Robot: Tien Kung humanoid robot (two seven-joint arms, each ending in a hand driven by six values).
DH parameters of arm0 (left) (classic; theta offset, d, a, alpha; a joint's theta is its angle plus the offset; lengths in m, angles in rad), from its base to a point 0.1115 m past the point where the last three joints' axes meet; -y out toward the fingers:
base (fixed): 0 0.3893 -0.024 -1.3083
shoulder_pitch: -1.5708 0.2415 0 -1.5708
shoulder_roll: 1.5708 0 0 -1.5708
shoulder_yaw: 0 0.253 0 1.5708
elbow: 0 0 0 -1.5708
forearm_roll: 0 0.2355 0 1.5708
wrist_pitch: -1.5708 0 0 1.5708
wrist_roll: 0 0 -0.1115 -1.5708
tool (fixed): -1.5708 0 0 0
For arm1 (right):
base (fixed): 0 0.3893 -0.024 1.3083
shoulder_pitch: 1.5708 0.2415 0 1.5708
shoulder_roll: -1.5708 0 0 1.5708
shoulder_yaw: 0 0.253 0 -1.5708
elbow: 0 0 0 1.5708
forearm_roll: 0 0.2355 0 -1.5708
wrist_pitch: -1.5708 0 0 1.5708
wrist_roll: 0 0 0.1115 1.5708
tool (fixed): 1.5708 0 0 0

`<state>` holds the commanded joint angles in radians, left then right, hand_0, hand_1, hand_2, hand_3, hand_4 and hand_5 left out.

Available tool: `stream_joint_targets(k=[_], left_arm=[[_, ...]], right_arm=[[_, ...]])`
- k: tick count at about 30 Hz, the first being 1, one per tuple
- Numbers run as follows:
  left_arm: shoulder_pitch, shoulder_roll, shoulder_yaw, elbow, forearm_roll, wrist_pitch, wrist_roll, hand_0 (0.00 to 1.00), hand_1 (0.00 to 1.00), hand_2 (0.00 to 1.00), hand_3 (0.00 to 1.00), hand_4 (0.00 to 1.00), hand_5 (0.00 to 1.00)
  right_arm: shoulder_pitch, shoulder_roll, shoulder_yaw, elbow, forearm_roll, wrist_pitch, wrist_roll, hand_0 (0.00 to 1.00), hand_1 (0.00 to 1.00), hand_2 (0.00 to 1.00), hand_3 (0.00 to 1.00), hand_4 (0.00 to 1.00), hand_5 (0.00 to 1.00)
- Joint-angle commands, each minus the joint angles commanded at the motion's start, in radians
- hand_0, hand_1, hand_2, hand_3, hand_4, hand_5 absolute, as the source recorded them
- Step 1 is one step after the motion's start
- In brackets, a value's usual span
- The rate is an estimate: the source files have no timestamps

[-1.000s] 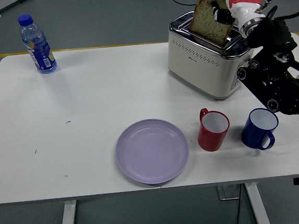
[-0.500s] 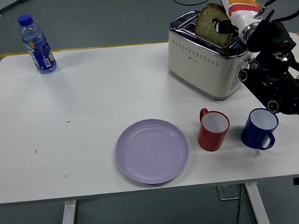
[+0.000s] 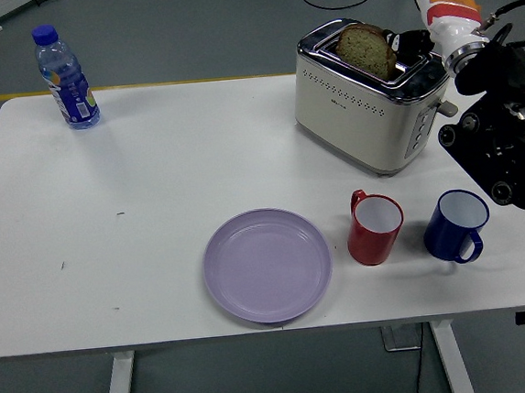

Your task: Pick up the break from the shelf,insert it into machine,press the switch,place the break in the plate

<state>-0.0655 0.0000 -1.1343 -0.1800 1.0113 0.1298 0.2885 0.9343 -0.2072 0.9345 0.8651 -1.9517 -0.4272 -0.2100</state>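
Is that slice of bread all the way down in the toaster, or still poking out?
Poking out. The bread sits in a slot of the toaster, its upper part above the top; the right hand is beside it.

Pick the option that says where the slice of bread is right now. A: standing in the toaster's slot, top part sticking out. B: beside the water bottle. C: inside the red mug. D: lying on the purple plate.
A: the slice of bread stands in the slot of the toaster, its top showing above the rim, with the right hand beside it; the purple plate holds nothing.
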Motion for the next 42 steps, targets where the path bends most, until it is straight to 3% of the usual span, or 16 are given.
stream_joint_targets(k=[1, 2, 5, 7, 8, 13, 14, 23, 26, 42], left_arm=[[0.001, 0.0, -0.001, 0.0, 0.0, 0.0, 0.0, 0.629, 0.589, 0.642, 0.722, 0.536, 0.988], [0.001, 0.0, 0.0, 0.0, -0.001, 0.0, -0.001, 0.629, 0.589, 0.642, 0.723, 0.535, 0.988], [0.001, 0.0, 0.0, 0.0, -0.004, 0.0, -0.003, 0.629, 0.589, 0.642, 0.723, 0.535, 0.988], [0.001, 0.0, -0.001, 0.0, -0.005, 0.0, -0.003, 0.629, 0.589, 0.642, 0.723, 0.535, 0.988], [0.001, 0.0, -0.001, 0.0, -0.006, 0.0, -0.004, 0.629, 0.59, 0.643, 0.721, 0.534, 0.987], [0.001, 0.0, 0.002, 0.0, -0.007, -0.002, -0.003, 0.629, 0.59, 0.643, 0.721, 0.534, 0.987], [0.001, 0.0, 0.001, 0.0, -0.005, -0.002, -0.003, 0.628, 0.589, 0.642, 0.722, 0.534, 0.988], [0.001, 0.0, -0.002, 0.0, -0.003, -0.003, -0.002, 0.628, 0.59, 0.642, 0.722, 0.534, 0.988], [0.001, 0.0, -0.003, 0.0, 0.0, -0.003, -0.001, 0.628, 0.59, 0.643, 0.723, 0.534, 0.99], [0.001, 0.0, -0.008, 0.0, 0.006, -0.004, -0.003, 0.628, 0.59, 0.644, 0.723, 0.531, 0.989]], right_arm=[[-0.015, -0.013, 0.001, 0.019, 0.009, -0.024, -0.006, 0.85, 0.791, 0.908, 0.899, 0.787, 0.096], [-0.037, -0.031, 0.008, 0.044, 0.027, -0.055, -0.018, 0.689, 0.638, 0.735, 0.823, 0.554, 0.05], [-0.086, -0.065, 0.027, 0.102, 0.061, -0.107, -0.032, 0.689, 0.638, 0.735, 0.823, 0.554, 0.05], [-0.119, -0.09, 0.038, 0.139, 0.072, -0.109, -0.043, 0.689, 0.638, 0.735, 0.823, 0.554, 0.05], [-0.14, -0.108, 0.042, 0.163, 0.07, -0.107, -0.054, 0.494, 0.466, 0.576, 0.789, 0.528, 0.075], [-0.219, -0.158, 0.058, 0.228, 0.079, -0.084, -0.067, 0.494, 0.466, 0.576, 0.789, 0.528, 0.075], [-0.229, -0.163, 0.06, 0.233, 0.082, -0.081, -0.065, 0.347, 0.376, 0.482, 0.739, 0.541, 0.107], [-0.321, -0.185, 0.051, 0.226, 0.093, -0.047, -0.057, 0.298, 0.327, 0.444, 0.716, 0.548, 0.138], [-0.332, -0.185, 0.04, 0.213, 0.095, -0.036, -0.054, 0.263, 0.3, 0.417, 0.675, 0.541, 0.149], [-0.348, -0.159, -0.029, 0.188, 0.091, -0.001, -0.05, 0.254, 0.298, 0.412, 0.658, 0.527, 0.144]])
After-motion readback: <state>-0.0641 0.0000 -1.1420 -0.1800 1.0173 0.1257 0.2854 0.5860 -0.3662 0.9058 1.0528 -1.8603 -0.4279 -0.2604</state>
